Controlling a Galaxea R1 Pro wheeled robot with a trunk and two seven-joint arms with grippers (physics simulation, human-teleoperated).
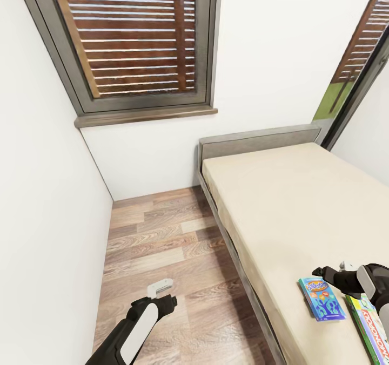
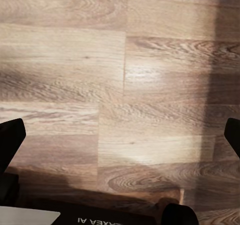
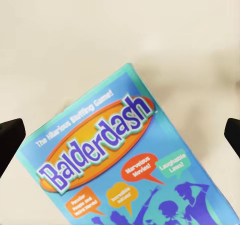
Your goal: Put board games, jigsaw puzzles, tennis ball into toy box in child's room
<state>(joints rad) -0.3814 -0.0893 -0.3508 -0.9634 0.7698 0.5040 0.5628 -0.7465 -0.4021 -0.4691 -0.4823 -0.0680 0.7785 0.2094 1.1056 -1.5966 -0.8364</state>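
Two board games lie flat on the bed point(image 1: 281, 203), at its near end. The smaller blue box point(image 1: 322, 298), printed "Balderdash" point(image 3: 125, 170), has its long axis running roughly along the length of the bed, slightly skewed. The green-white-red box point(image 1: 373, 327), lettered "Monopoly", lies just beside it on the side away from the floor, its long axis roughly parallel and part of it cut off by the frame edge.

Right gripper point(image 1: 324, 272): hovering over the bed just beyond the far short end of the blue box. In the right wrist view the two dark fingertips point(image 3: 10, 140) stand at opposite edges of the picture, spread wide, with nothing between them but mattress and the blue box below. The box sits between the fingers, its title running diagonally across the gap. No contact with the box can be confirmed; the fingers appear to be above it.

Left gripper point(image 1: 163, 293): held over the wooden floor point(image 1: 162, 235) beside the bed, well apart from both boxes. In the left wrist view its fingertips point(image 2: 10, 140) are likewise wide apart, holding nothing, with bare floorboards beneath.

A slatted window point(image 1: 135, 35) is set in the wall beyond the head of the bed.
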